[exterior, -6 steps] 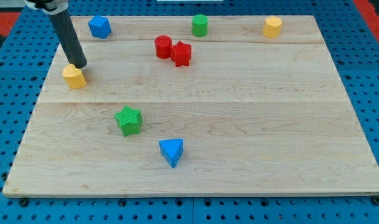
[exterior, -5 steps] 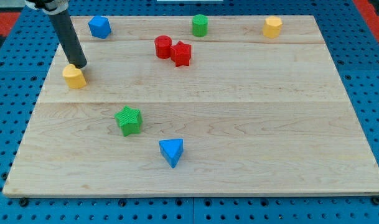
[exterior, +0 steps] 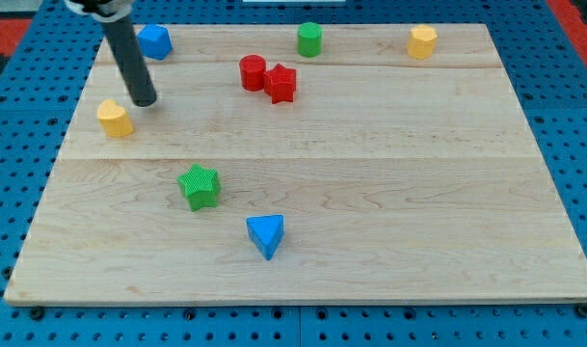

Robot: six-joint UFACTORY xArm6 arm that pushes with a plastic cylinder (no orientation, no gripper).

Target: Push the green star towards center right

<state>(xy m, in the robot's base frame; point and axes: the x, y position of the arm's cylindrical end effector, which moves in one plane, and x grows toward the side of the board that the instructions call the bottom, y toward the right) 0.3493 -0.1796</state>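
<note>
moved: my tip [exterior: 146, 101] slid toward the view's right, off the yellow block [exterior: 114, 118]
tip state: bare rod, touching no block
green star [exterior: 199, 186]: lower left of centre, below-right of tip
needed: tip on star's left

A pale, matt wooden board [exterior: 389, 193] with visible grain is seen on a blue perforated base [exterior: 13, 145]. The green star-shaped block [exterior: 199, 186] looks finely ridged, the blue triangular block [exterior: 265, 234] smooth. The dark rod is faintly glossy.
</note>
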